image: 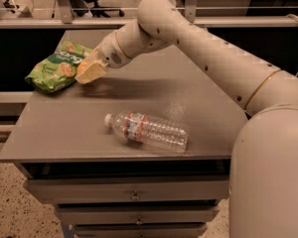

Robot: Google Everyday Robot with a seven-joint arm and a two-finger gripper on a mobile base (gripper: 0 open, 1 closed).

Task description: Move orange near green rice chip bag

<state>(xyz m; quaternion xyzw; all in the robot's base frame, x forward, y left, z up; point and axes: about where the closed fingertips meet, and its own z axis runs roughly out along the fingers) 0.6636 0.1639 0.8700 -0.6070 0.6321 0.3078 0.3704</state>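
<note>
At the counter's (pixel 198 95) far-left corner, the end effector (pixel 89 71) is opening around the orange (pixel 83 65), just beside the green rice chip bag (pixel 52 71). The orange is probably firm, smooth and likely to roll.

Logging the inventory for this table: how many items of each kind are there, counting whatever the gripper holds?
Snack bags: 1, the green rice chip bag
Bottles: 1, the clear water bottle
Fruit: 1, the orange, mostly hidden in the gripper at the bag's right edge
Total: 3
</note>
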